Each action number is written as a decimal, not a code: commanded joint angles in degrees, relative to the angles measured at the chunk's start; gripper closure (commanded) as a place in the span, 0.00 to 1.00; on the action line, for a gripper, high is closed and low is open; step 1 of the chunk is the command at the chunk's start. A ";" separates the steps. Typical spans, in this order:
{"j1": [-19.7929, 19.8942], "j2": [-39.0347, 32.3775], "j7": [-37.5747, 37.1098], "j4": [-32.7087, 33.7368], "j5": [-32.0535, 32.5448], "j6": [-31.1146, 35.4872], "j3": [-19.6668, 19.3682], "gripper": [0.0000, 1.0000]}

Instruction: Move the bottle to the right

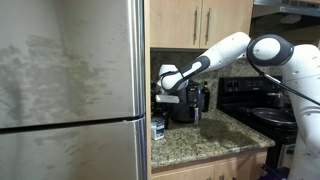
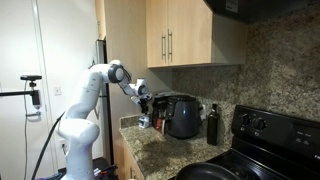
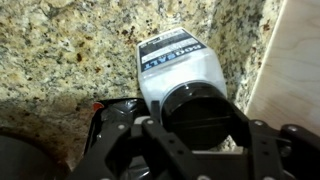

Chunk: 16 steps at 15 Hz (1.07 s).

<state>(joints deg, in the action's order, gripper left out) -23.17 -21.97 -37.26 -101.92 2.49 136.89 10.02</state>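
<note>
Gripper (image 3: 203, 128) clamps around the dark cap of the bottle (image 3: 180, 65), a finger on either side, as the wrist view looks straight down on it. This white bottle with its printed label (the lettering includes the word "SALT") stands upright on the speckled granite countertop (image 3: 60, 50), at the centre of that frame, near a pale wall at the right edge. In both exterior views the bottle (image 1: 158, 128) (image 2: 146, 121) sits at the counter's end, just beside a black appliance (image 1: 185, 103) (image 2: 182, 115). A steel refrigerator (image 1: 70, 90) fills the left of an exterior view. A tall dark container (image 2: 212, 125) stands right of the appliance, near the black stove (image 2: 270, 135) at lower right.
</note>
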 commanded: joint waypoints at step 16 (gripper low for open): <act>6.82 34.33 -1.46 -40.45 -18.59 26.90 2.67 0.62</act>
<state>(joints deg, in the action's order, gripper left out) -18.89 1.68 -32.75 -131.24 -16.91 159.80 12.22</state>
